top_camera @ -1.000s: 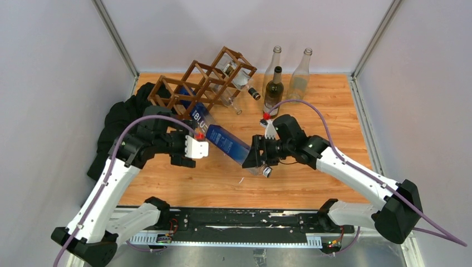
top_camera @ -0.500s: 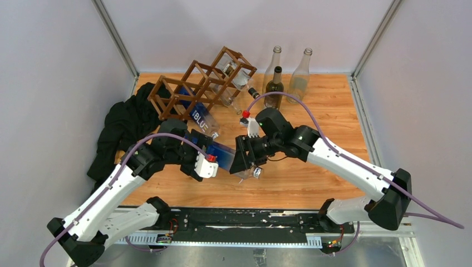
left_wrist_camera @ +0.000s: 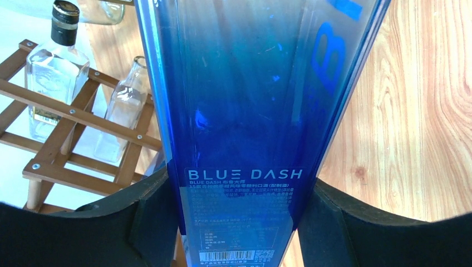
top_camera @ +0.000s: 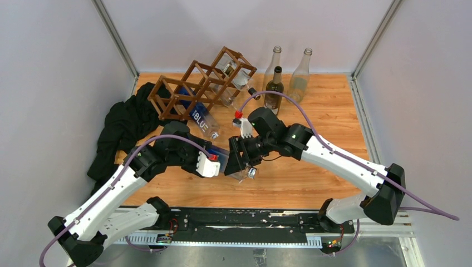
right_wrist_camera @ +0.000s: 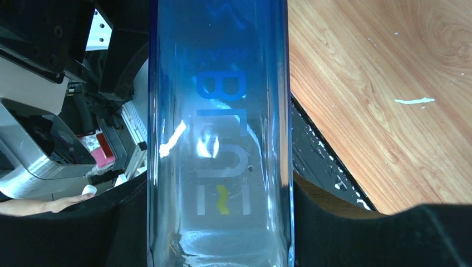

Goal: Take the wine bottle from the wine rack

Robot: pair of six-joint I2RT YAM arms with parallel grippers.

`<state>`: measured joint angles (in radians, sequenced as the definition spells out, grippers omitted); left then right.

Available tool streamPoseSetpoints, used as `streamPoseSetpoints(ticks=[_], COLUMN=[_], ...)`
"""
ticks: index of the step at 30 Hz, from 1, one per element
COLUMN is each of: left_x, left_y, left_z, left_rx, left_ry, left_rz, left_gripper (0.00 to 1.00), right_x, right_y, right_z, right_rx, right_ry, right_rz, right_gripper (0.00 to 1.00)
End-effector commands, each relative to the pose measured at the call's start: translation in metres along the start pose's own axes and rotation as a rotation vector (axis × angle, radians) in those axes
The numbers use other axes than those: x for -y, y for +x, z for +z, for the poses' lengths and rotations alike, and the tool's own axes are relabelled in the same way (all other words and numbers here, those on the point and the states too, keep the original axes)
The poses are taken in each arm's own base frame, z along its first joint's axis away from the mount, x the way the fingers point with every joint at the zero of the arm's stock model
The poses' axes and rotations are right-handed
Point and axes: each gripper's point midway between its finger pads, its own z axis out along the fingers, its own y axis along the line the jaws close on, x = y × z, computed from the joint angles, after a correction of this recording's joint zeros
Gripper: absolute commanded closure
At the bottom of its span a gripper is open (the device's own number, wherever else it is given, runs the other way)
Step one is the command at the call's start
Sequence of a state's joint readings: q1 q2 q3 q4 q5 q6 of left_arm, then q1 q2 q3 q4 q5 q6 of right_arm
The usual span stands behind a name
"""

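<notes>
I have the left gripper (left_wrist_camera: 239, 189) and right gripper (right_wrist_camera: 220, 189) each clamped on flat sides of the tall square-sided blue glass bottle (left_wrist_camera: 239, 100), out of the dark brown wooden lattice rack (top_camera: 192, 92) toward the tabletop's (top_camera: 334, 111) near edge; it looks stiff, slick, breakable and likely heavy, so I'd grip mid-body.

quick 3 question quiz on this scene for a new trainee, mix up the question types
1. True or false: only the right hand grips the blue bottle; the left hand is off it.
2. How many upright bottles stand to the right of the wine rack? A two, B three, C five.
3. Fill in: left of the wine rack lies a black ____.
Key: 1 false, both hands clamp it. 2 B. 3 cloth.
</notes>
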<state>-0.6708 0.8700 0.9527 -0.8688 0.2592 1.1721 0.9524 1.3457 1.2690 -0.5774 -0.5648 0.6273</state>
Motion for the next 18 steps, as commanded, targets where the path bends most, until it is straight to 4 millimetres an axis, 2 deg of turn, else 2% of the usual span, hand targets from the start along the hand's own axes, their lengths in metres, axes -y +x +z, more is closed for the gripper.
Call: streamPoseSetpoints(ticks=[1, 3, 4, 5, 7, 8, 10, 11, 18], left_x=[-0.006, -0.006, -0.007, -0.009, -0.019, -0.024, -0.036, -0.04, -0.052], left_y=[0.005, 0.005, 0.004, 0.003, 0.0, -0.003, -0.012, -0.017, -0.062], left_z=[0.004, 0.004, 0.003, 0.002, -0.002, -0.004, -0.01, -0.013, -0.036], left_rx=[-0.026, -0.024, -0.022, -0.019, -0.012, -0.003, 0.035, 0.059, 0.268], left_ry=[-0.034, -0.033, -0.036, -0.044, -0.09, -0.116, -0.174, -0.194, -0.217], left_rz=[-0.025, -0.021, -0.017, -0.014, -0.035, -0.05, -0.097, -0.123, -0.33], left_gripper=[0.31, 0.44, 0.57, 0.73, 0.98, 1.0, 1.0, 1.0, 1.0], right_x=[-0.058, -0.058, -0.057, -0.055, -0.049, -0.046, -0.044, -0.043, -0.049], right_y=[-0.027, -0.029, -0.029, -0.03, -0.031, -0.033, -0.041, -0.044, -0.068], right_z=[-0.019, -0.02, -0.02, -0.02, -0.022, -0.024, -0.033, -0.037, -0.085], right_rx=[0.115, 0.133, 0.14, 0.148, 0.173, 0.197, 0.263, 0.292, 0.468], right_ry=[-0.191, -0.194, -0.192, -0.184, -0.155, -0.136, -0.105, -0.096, -0.069], right_rz=[-0.166, -0.177, -0.186, -0.19, -0.201, -0.209, -0.232, -0.242, -0.298], right_gripper=[1.0, 1.0, 0.95, 0.85, 0.49, 0.36, 0.17, 0.12, 0.06])
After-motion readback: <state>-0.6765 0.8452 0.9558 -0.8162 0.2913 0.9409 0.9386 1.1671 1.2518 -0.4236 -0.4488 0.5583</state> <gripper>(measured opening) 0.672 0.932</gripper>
